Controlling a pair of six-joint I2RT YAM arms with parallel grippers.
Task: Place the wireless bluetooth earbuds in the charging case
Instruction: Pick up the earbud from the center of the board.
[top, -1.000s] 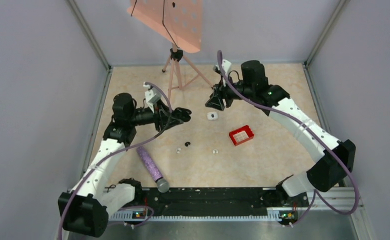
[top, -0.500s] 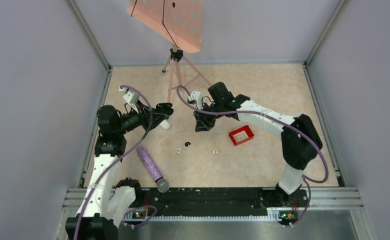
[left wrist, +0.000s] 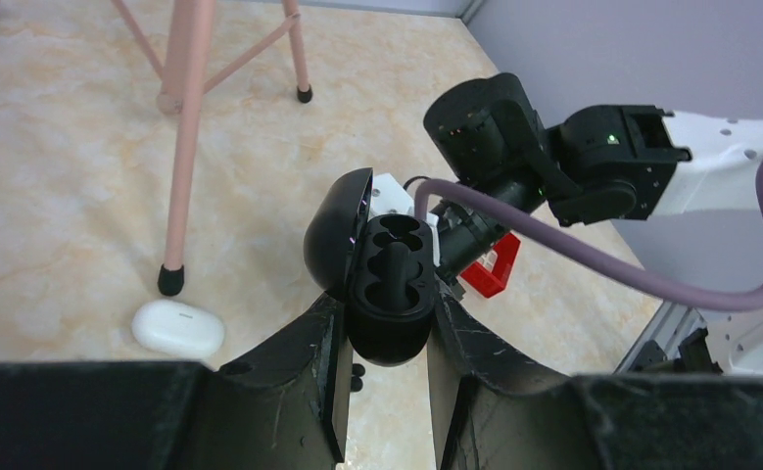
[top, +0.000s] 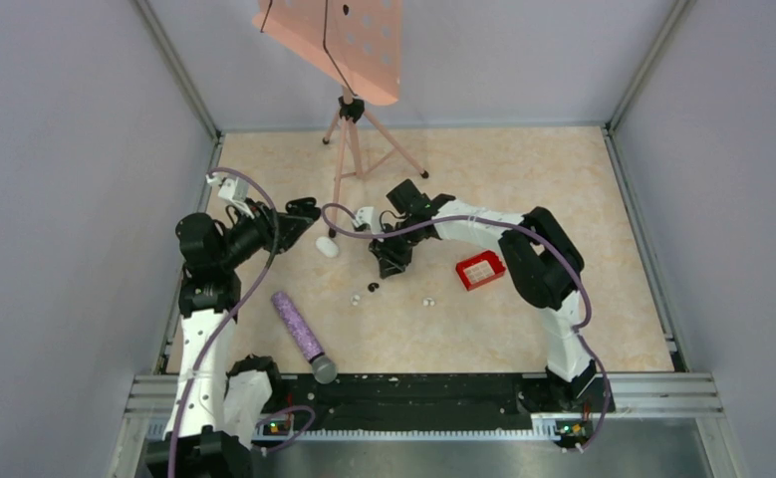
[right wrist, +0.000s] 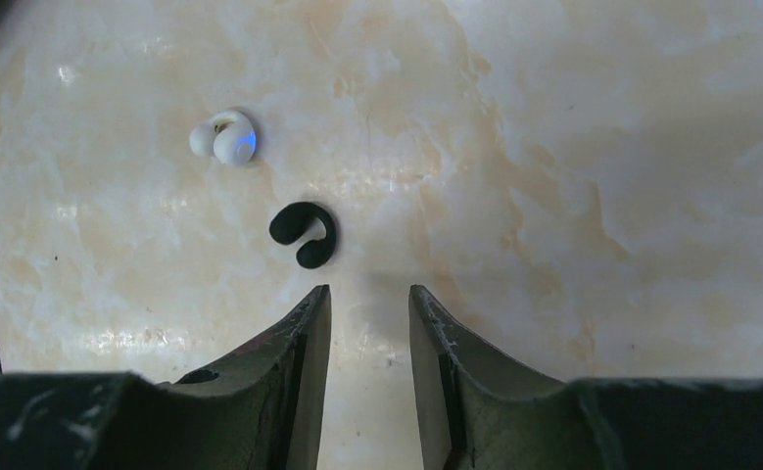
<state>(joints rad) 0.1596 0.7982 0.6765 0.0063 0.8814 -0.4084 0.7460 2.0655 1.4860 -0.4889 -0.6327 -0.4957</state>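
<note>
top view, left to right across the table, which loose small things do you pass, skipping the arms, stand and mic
white case → white earbud → black earbud → second white earbud → red basket

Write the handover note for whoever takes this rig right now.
The left gripper is shut on the black case, lid open, both slots empty.
The right gripper is open and empty, over the table just short of the black earbud.
A white earbud lies beside it, a second white earbud apart; the white case lies shut by the stand's foot.
Done: nothing seated yet.
Left: pick up the earbuds and seat them in a case.
</note>
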